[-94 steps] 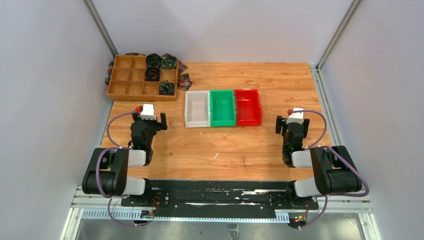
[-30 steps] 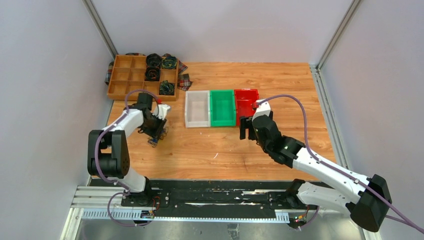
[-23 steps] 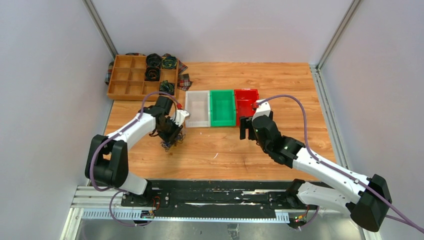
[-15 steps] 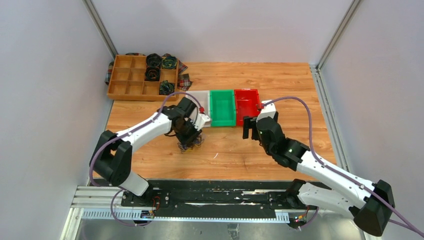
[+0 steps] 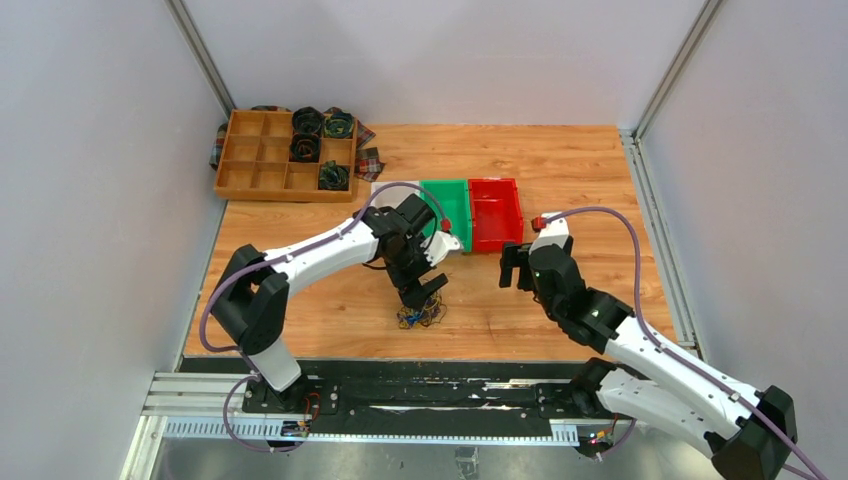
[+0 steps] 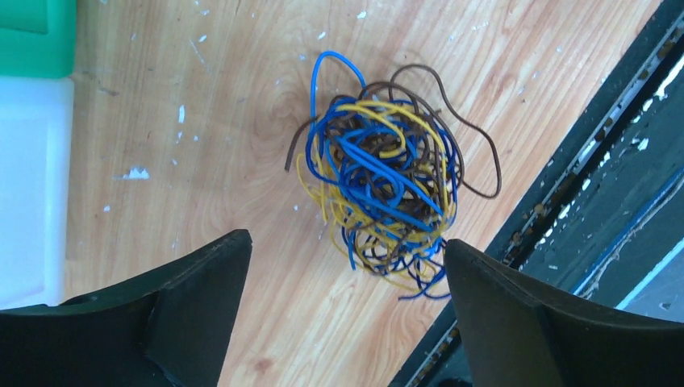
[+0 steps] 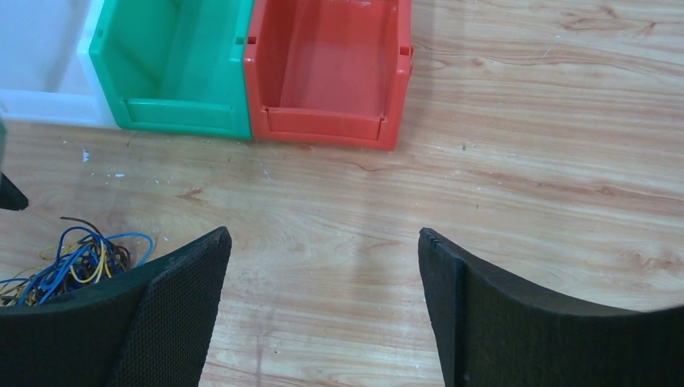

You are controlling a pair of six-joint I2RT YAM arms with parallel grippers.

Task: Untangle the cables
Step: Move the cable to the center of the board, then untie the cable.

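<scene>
The cables (image 5: pixel 421 315) form one ball of tangled blue, yellow and brown wires lying on the wooden table near its front edge. My left gripper (image 5: pixel 424 291) hangs just above them, open. In the left wrist view the cables (image 6: pixel 383 177) lie ahead of the wide-apart jaws of the left gripper (image 6: pixel 345 239), and nothing is held. My right gripper (image 5: pixel 513 270) stands open over bare wood to the right of the tangle. In the right wrist view the right gripper (image 7: pixel 323 231) is empty, and the cables (image 7: pixel 72 262) show at the lower left.
A white bin (image 5: pixel 382 188), a green bin (image 5: pixel 456 196) and a red bin (image 5: pixel 497 215) sit side by side behind the grippers. A wooden compartment tray (image 5: pixel 268 157) with dark fabric coils (image 5: pixel 307 122) is at the back left. The black rail (image 6: pixel 597 185) runs along the front edge beside the tangle.
My left arm carried the tangle from the left of the table to the front middle, then opened and let it go onto the wood. My right arm rose and moved left, then drew slightly right and nearer.
</scene>
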